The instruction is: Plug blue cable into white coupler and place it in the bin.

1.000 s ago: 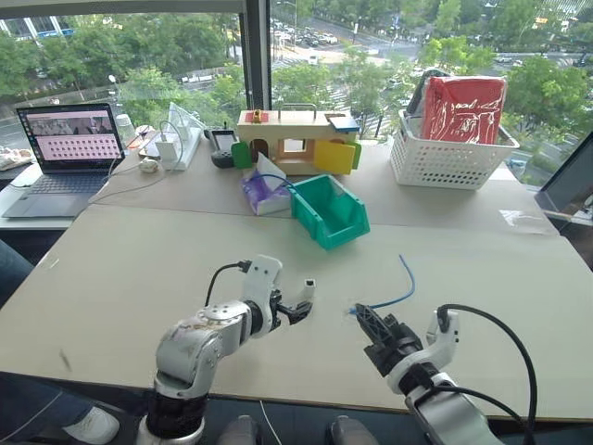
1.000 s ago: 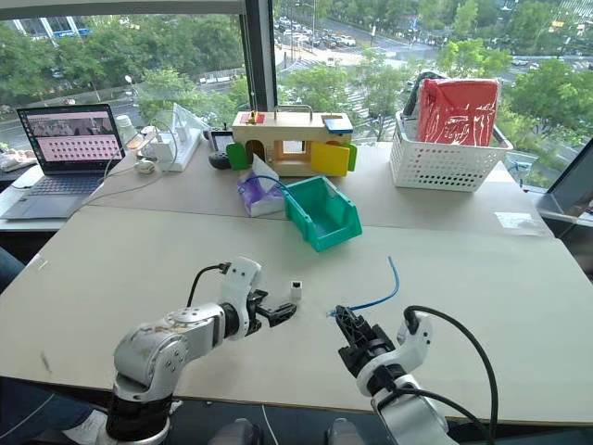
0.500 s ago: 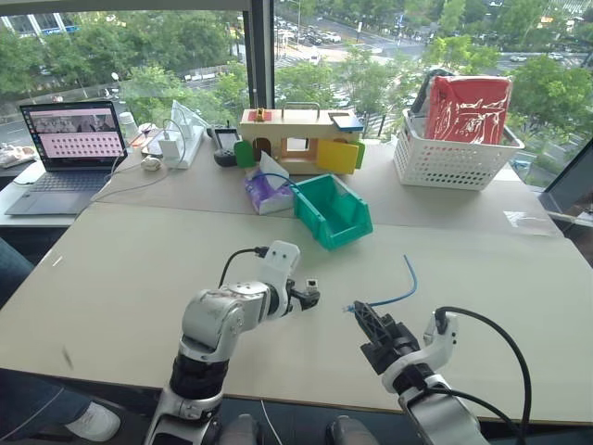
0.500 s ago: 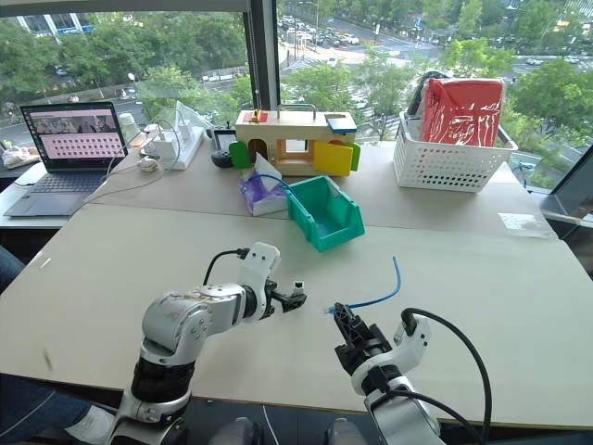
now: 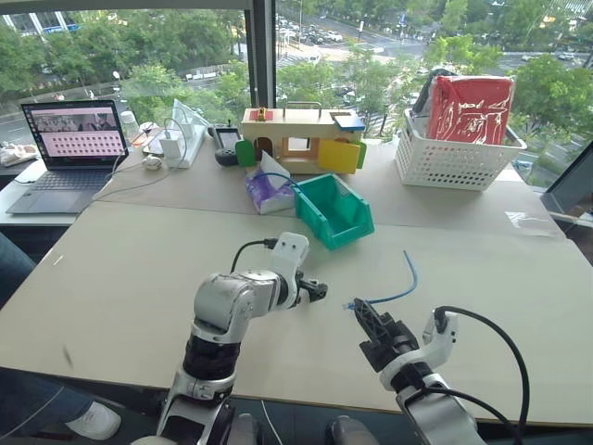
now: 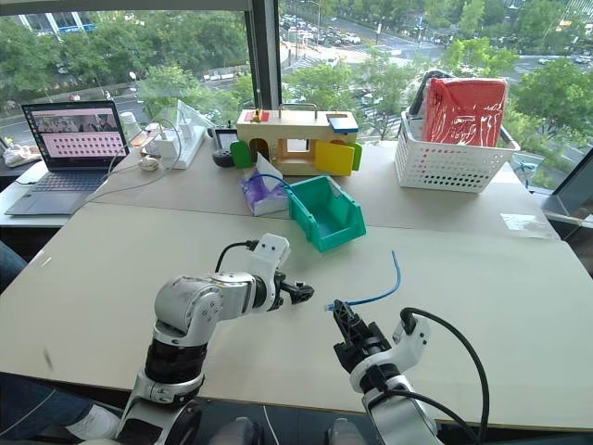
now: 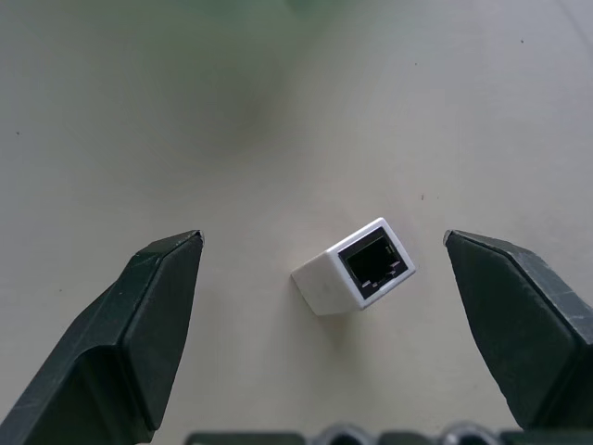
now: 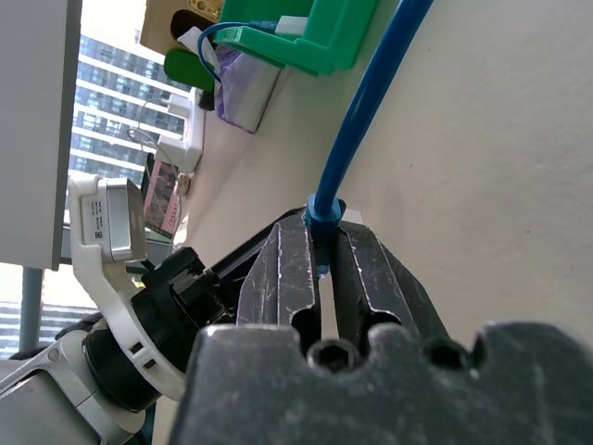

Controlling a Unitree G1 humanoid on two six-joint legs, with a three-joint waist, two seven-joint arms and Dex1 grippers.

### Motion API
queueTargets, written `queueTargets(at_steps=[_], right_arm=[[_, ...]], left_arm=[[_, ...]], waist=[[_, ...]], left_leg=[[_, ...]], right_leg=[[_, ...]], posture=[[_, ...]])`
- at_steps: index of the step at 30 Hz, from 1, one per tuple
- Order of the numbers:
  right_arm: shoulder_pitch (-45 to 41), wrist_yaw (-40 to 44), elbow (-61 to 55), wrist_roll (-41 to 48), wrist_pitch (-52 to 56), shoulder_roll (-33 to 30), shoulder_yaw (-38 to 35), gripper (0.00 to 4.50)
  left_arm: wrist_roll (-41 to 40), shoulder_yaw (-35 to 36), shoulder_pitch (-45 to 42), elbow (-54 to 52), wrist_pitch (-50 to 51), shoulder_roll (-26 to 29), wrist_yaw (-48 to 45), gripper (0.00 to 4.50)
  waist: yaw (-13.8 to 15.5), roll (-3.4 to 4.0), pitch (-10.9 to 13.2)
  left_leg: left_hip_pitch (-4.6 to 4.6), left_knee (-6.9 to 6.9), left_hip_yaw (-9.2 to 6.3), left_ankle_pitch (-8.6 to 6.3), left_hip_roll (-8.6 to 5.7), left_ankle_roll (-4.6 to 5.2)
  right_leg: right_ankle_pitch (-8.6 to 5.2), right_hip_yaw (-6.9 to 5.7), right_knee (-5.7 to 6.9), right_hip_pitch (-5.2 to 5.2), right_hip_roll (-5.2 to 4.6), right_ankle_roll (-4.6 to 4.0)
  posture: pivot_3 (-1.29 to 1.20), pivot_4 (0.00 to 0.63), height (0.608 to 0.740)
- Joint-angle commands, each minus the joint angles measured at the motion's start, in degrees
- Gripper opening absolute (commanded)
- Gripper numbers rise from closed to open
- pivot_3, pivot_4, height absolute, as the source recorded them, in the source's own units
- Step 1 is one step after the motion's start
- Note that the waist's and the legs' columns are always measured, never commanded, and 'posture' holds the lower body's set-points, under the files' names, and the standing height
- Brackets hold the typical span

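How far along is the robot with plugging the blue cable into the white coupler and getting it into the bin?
Early stage. Done: the right gripper is shut on the blue cable near its plug end. In hand: the left gripper has its jaws open on either side of the white coupler, which lies on the table ungrasped, socket facing the gripper. Left: grasp the coupler, insert the plug, then carry the joined pair to the teal bin.

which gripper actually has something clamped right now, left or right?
The right gripper: its fingers are shut on the blue cable near the plug end. The left gripper stands open, the white coupler lying untouched on the table between its fingers.
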Motion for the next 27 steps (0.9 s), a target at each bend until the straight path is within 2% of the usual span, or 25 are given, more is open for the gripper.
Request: queueTargets(at_steps=[1, 5, 6, 7, 9, 15, 16, 20, 22, 25, 27], right_arm=[[-0.34, 1.06, -1.32, -0.54, -0.9, 0.3, -0.38, 0.0], [-0.35, 1.25, -1.27, -0.95, -0.93, 0.56, -0.47, 0.0], [-0.36, 1.28, -1.28, -1.02, -0.92, 0.61, -0.5, 0.0], [-0.37, 1.32, -1.28, -1.07, -0.9, 0.65, -0.52, 0.0], [-0.32, 1.37, -1.27, -1.12, -0.89, 0.69, -0.61, 0.0], [-0.32, 1.56, -1.27, -1.33, -0.97, 0.72, -0.96, 0.0], [-0.31, 1.61, -1.26, -1.32, -0.96, 0.69, -1.05, 0.0], [-0.78, 1.69, -1.03, -1.36, -0.92, 0.6, -1.42, 0.0], [-1.1, 1.7, -0.88, -1.32, -0.89, 0.56, -1.59, 0.0], [-1.68, 1.87, -0.56, -1.15, -0.69, 0.32, -2.1, 0.0], [-2.05, 1.91, -0.38, -1.05, -0.55, 0.18, -2.4, 0.0]], left_arm=[[0.3, -0.63, -1.16, -0.45, 0.98, -0.05, 0.33, 4.49], [0.42, -1.3, -1.28, 0.07, 1.74, 0.36, 0.51, 4.49], [0.42, -1.39, -1.31, 0.26, 1.98, 0.48, 0.52, 3.98], [0.41, -1.45, -1.33, 0.37, 2.13, 0.56, 0.52, 3.91], [0.42, -1.37, -1.37, 0.49, 2.02, 0.44, 0.59, 3.04], [0.21, -2.37, -1.81, 0.97, 0.6, 1.27, -0.2, 0.84], [0.05, -2.81, -1.92, 0.96, 0.04, 1.64, -0.64, 0.64], [-1.73, -8.89, -2.01, -0.17, -12.81, 10.21, -11.77, 0.62], [-1.25, -12.0, -1.6, 0.41, -20.05, 15.02, -17.47, 0.62], [0.11, -14.02, -0.49, 6.19, -37.2, 21.85, -30.09, 0.62], [0.41, -14.43, -0.44, 9.94, -45.67, 24.09, -36.18, 0.62]], waist=[[-0.07, 0.0, 0.0], [-0.04, 0.0, 0.0], [-0.03, 0.0, 0.0], [-0.04, 0.0, 0.0], [-0.03, 0.0, 0.0], [-0.03, 0.0, 0.0], [-0.01, 0.0, 0.0], [-0.11, 0.01, 0.0], [-0.32, 0.01, 0.01], [-0.22, 0.02, 0.01], [-0.2, 0.03, 0.01]], left_leg=[[0.0, 0.0, -0.01, 0.0, 0.0, 0.0], [0.0, 0.0, -0.03, 0.0, 0.0, 0.0], [0.0, 0.0, -0.03, 0.0, 0.0, 0.0], [0.0, 0.0, -0.04, 0.0, 0.0, 0.0], [0.0, 0.0, -0.07, 0.0, 0.0, 0.0], [0.0, 0.0, -0.1, 0.0, 0.0, 0.0], [0.0, 0.0, -0.1, 0.0, 0.0, 0.0], [-0.01, 0.0, -0.09, 0.0, 0.01, -0.01], [-0.01, -0.02, -0.08, -0.01, 0.07, -0.01], [-0.01, -0.06, -0.08, 0.0, 0.12, -0.01], [-0.01, -0.07, -0.05, 0.0, 0.13, -0.01]], right_leg=[[0.0, 0.0, 0.01, -0.01, 0.0, 0.0], [0.0, -0.01, 0.01, -0.01, 0.0, 0.0], [0.0, -0.01, 0.01, -0.01, 0.0, -0.01], [0.0, -0.01, 0.0, -0.01, 0.0, -0.01], [-0.01, -0.01, 0.0, -0.01, 0.0, -0.01], [-0.01, -0.01, 0.0, 0.0, -0.01, -0.02], [-0.01, -0.01, 0.0, 0.0, -0.01, -0.02], [-0.04, 0.0, 0.0, -0.03, -0.02, -0.14], [0.04, 0.01, 0.01, -0.07, -0.02, -0.64], [0.04, 0.01, 0.02, -0.08, -0.05, -0.75], [0.04, 0.01, -0.02, -0.09, -0.08, -0.77]], posture=[[0.0, 0.15, 0.74], [0.0, 0.15, 0.74], [0.0, 0.15, 0.74], [0.0, 0.15, 0.74], [0.0, 0.15, 0.74], [0.0, 0.15, 0.74], [0.0, 0.15, 0.74], [0.0, 0.15, 0.74], [0.0, 0.15, 0.74], [0.0, 0.15, 0.74], [0.0, 0.15, 0.74]])
